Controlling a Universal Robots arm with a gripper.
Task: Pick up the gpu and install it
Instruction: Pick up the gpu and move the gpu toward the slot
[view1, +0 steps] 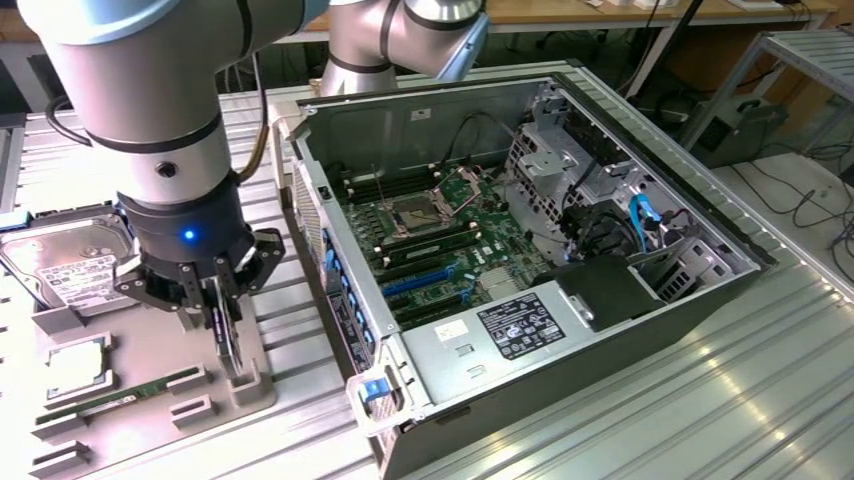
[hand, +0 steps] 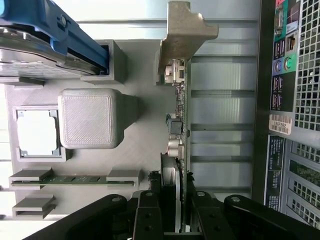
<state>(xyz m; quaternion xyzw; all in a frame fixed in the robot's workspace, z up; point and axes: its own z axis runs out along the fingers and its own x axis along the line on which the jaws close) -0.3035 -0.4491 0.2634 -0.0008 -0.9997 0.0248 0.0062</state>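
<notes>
The gpu (view1: 230, 342) is a thin black card standing on edge at the grey holder tray (view1: 140, 335), on the side nearest the computer case. In the wrist view the gpu (hand: 181, 115) appears edge-on, with its pale metal bracket (hand: 184, 35) at the far end. My gripper (view1: 220, 300) comes straight down over it. Here too the gripper (hand: 172, 200) is shut on the card's near end, with a black finger (hand: 147, 212) on either side. I cannot tell whether the card's lower edge still rests in the tray's slot.
The tray (hand: 145, 125) also holds a hard drive (view1: 74, 265), a square processor (view1: 80, 365) and a green memory stick (view1: 127, 392). The open computer case (view1: 694, 215) lies to the exterior view's right, its motherboard showing blue expansion slots (view1: 420, 280). The case's rear panel (hand: 295, 100) is close beside the card.
</notes>
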